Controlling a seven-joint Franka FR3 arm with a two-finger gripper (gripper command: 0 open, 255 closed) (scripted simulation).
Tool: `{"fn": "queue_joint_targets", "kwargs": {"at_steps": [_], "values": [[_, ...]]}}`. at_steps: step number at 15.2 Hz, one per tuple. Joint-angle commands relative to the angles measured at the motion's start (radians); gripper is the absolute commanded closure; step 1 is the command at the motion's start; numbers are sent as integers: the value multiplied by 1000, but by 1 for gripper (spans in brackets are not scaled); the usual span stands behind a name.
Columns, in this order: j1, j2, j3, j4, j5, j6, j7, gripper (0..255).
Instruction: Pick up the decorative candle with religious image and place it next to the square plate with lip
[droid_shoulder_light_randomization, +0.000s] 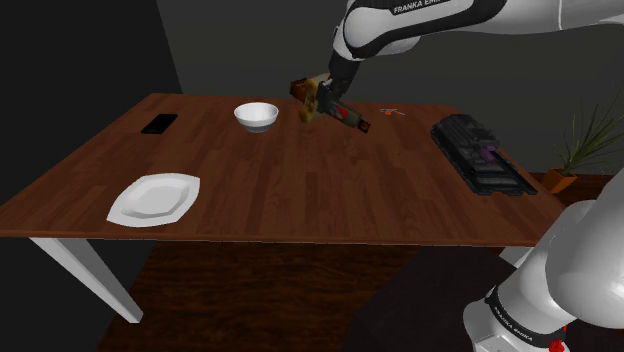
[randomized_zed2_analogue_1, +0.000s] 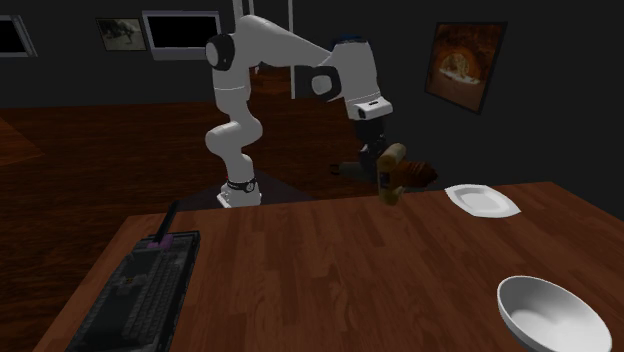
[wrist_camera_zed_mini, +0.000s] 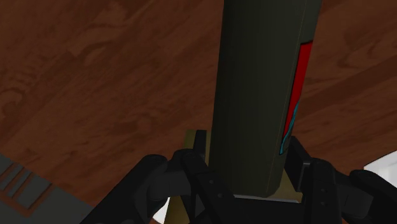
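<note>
The candle (droid_shoulder_light_randomization: 345, 113) is a long dark cylinder with a red and teal picture on its side and a tan end. My gripper (droid_shoulder_light_randomization: 322, 90) is shut on it and holds it tilted above the far middle of the wooden table (droid_shoulder_light_randomization: 300, 190). In the wrist view both black fingers (wrist_camera_zed_mini: 191, 175) clasp the candle (wrist_camera_zed_mini: 261, 95) near its base. The second exterior view shows the candle (randomized_zed2_analogue_1: 395, 175) hanging under the gripper (randomized_zed2_analogue_1: 375, 140). The white square plate (droid_shoulder_light_randomization: 155, 197) lies near the table's front corner at the shoulder view's left, far from the candle.
A white bowl (droid_shoulder_light_randomization: 256, 115) stands just left of the candle in the shoulder view. A black keyboard (droid_shoulder_light_randomization: 480, 152) lies at the table's right end, a dark phone (droid_shoulder_light_randomization: 159, 123) at the far left. A potted plant (droid_shoulder_light_randomization: 580, 150) stands beyond the table.
</note>
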Motion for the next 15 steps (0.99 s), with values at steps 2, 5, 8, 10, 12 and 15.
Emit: {"fn": "queue_joint_targets", "kwargs": {"at_steps": [2, 5, 8, 10, 12, 15], "values": [[35, 8, 34, 11, -27, 3, 83, 255], [70, 24, 66, 30, -54, 0, 163, 255], [106, 48, 97, 60, -82, -7, 243, 255], [130, 68, 116, 87, -101, -14, 295, 255], [155, 92, 134, 118, -121, -24, 346, 255], [194, 135, 159, 175, -151, -43, 421, 255]]}}
